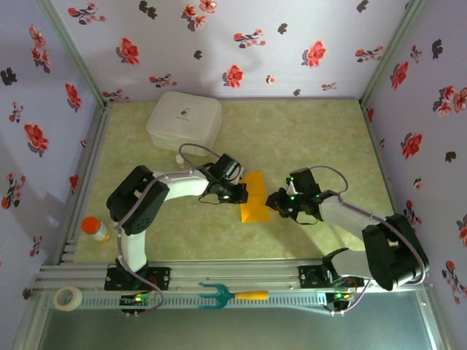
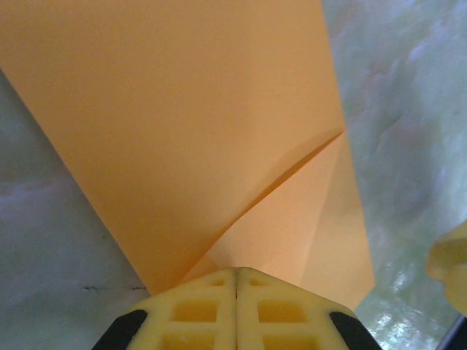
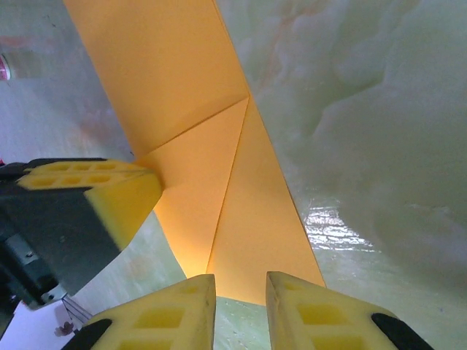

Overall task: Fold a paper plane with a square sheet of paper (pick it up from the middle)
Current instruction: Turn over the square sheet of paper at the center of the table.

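paper plane lies flat on the green marbled table, about mid-table, between the two grippers; partly folded, a narrow orange-yellow strip with triangular flaps and diagonal creases, long axis running roughly near-to-far in the top view. left gripper sits at the paper's left edge, touching it; in the left wrist view its yellow fingers are pressed together with no gap, tips on the triangular flap near its left corner, sheet spreading away from the tips. cannot tell if the paper edge is pinched between them or just pressed under them. in the right wrist view the same closed finger pair comes in from the left and touches the paper at the corner of the triangular flap. right gripper is just beside the paper's right side near its near end; right wrist view shows the right gripper with jaws slightly apart, a narrow gap, the paper's near end lying right at the gap, table visible between the fingers lower down, nothing clamped. further out: white lidded container at far left of the table, small orange-capped bottle at the left edge, tape roll and a teal fork with yellow handle on the front rail
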Motion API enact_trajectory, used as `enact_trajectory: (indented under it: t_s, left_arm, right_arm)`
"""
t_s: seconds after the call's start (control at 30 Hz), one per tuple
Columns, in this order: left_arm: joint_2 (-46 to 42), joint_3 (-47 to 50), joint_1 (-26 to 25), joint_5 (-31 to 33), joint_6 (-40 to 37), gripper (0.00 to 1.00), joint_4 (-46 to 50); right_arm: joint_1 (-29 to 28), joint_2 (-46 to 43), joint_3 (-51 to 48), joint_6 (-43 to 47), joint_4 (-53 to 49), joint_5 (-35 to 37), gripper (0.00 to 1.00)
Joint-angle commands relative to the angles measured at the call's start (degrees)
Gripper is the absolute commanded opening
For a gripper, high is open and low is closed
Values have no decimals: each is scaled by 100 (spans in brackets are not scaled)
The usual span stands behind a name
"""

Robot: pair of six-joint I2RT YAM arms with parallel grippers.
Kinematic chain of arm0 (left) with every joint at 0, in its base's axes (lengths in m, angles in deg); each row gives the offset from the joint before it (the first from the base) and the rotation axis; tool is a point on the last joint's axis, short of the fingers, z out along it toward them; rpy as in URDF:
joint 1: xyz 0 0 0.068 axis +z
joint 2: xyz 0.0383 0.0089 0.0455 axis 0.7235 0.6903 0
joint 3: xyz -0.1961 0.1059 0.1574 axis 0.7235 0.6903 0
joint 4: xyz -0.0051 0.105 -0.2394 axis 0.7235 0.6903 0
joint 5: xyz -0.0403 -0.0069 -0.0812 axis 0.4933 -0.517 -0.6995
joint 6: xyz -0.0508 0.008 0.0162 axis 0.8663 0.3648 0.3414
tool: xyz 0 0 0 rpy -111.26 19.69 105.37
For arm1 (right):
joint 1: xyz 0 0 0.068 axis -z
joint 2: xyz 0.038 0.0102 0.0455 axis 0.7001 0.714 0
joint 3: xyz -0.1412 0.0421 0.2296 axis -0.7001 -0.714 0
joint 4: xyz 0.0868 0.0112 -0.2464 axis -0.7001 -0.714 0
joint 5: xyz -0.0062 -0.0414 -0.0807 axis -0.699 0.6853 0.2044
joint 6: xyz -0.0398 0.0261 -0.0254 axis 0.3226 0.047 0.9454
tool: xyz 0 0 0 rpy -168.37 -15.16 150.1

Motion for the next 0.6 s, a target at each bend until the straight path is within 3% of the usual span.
enact_trajectory:
  t_s: [0.0,0.57]
  left_arm:
    - [147,132,18,-14,-28,6,-23]
    - [-165,623,-140,-40,218,3,-266]
  right_arm:
    - [-96,0,-60,-135,-72,79,26]
    - [-442,128,129,-86,-616,359,37]
